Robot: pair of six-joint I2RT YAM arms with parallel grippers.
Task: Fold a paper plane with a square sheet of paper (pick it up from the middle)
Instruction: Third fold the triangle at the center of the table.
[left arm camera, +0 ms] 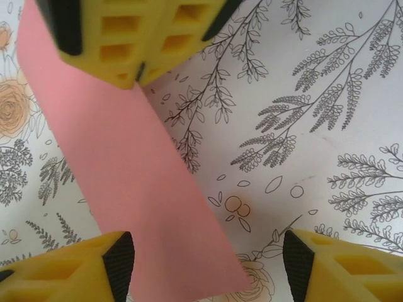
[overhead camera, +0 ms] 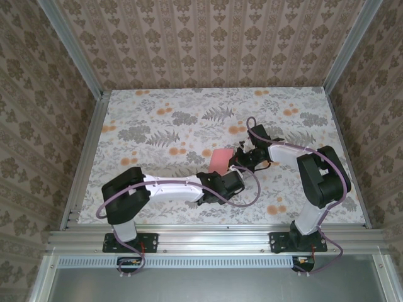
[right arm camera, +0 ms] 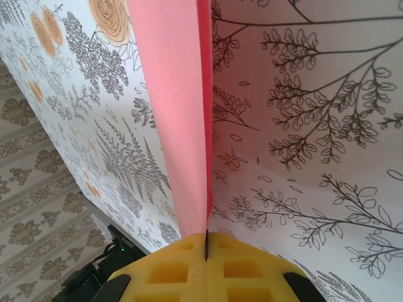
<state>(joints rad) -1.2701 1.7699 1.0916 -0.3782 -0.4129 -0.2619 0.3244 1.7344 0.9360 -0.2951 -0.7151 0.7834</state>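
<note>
Right wrist shows right end effector [right arm camera: 206, 240] pinching pink paper [right arm camera: 173, 113]; left wrist, left end effector [left arm camera: 208, 258] spread.

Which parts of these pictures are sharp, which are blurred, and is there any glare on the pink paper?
Top view: even light, no glare, the pink paper small but clear. Left wrist view: the table print is sharp, the open left gripper looks softer. Right wrist view: the paper shows no glare, slightly soft near the right gripper shut on it.
</note>
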